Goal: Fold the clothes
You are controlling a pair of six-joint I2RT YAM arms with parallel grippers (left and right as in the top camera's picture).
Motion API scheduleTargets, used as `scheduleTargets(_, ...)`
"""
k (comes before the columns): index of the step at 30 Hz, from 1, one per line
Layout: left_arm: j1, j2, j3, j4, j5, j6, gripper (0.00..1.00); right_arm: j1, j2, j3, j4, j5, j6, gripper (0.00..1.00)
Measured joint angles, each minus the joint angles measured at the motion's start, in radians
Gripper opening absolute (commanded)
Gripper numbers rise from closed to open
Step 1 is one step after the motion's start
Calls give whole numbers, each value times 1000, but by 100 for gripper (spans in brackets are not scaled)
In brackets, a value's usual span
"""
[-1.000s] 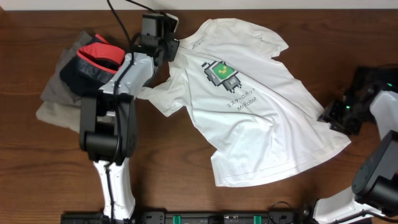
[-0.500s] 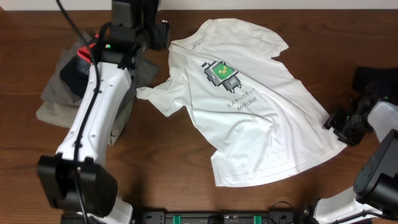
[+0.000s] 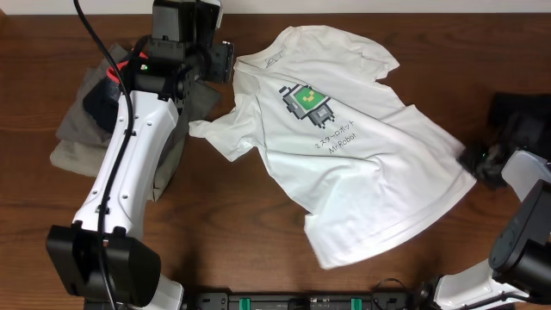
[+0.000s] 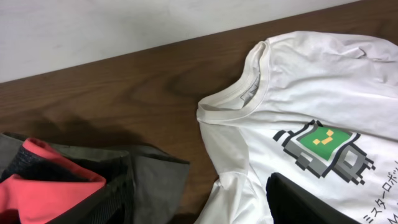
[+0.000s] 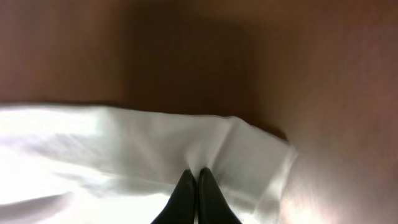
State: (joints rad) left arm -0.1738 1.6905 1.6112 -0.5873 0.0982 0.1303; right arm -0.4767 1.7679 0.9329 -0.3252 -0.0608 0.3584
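T-shirt (image 3: 370, 164), soft white fabric, lightly creased

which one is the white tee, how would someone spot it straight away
On the dark wooden table, look right of the heap of grey, black and red clothes at the left side. The white T-shirt lies spread out across the middle. It is the only white garment, with a green-and-black pixel print on its chest.

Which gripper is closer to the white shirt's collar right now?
Left. The left gripper hovers well above the collar; the right gripper pinches the T-shirt at its far hem corner.
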Motion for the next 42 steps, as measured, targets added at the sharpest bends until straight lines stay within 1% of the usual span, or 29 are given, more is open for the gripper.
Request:
scheduleTargets(3,0,0,0,0,0,-4,70,0,7,44,133,-5,8,1)
scheduleTargets(5,0,0,0,0,0,-12,70,0,10,105,227,-8,4,1)
scheduleTargets(8,0,0,0,-1,0,-27,70,0,16,187,299,-8,-3,1)
scheduleTargets(10,0,0,0,0,1,-35,71,0,37,251,312,-7,-8,2)
scheduleTargets(11,0,0,0,-2,3,-41,71,0,51,280,316,-8,-13,15)
scheduleTargets(12,0,0,0,-3,6,-45,71,0,70,312,314,-12,-23,41)
scheduleTargets(13,0,0,0,-7,8,-49,71,0,85,332,311,-16,-31,58)
scheduleTargets(14,0,0,0,-9,10,-52,71,0,97,348,301,-21,-43,66)
scheduleTargets(15,0,0,0,-10,12,-53,71,0,108,360,286,-26,-55,71)
scheduleTargets(17,0,0,0,-21,18,-55,72,0,117,364,240,-33,-72,78)
scheduleTargets(18,0,0,0,-26,20,-56,72,0,119,364,213,-36,-79,79)
scheduleTargets(22,0,0,0,-71,37,-56,83,-1,120,366,48,-58,-95,81)
scheduleTargets(23,0,0,0,-88,47,-58,84,-1,120,366,4,-71,-97,81)
scheduleTargets(29,0,0,-3,-235,121,-64,84,-1,121,367,-238,-180,-105,77)
scheduleTargets(32,0,-4,-38,-252,179,-62,84,-1,121,367,-314,-236,-116,77)
scheduleTargets(37,-10,14,-129,-261,275,9,83,5,121,367,-410,-336,-152,77)
scheduleTargets(39,-26,48,-148,-270,288,49,79,15,121,367,-455,-369,-165,76)
scheduleTargets(42,-50,118,-169,-304,289,87,77,40,121,368,-541,-407,-186,73)
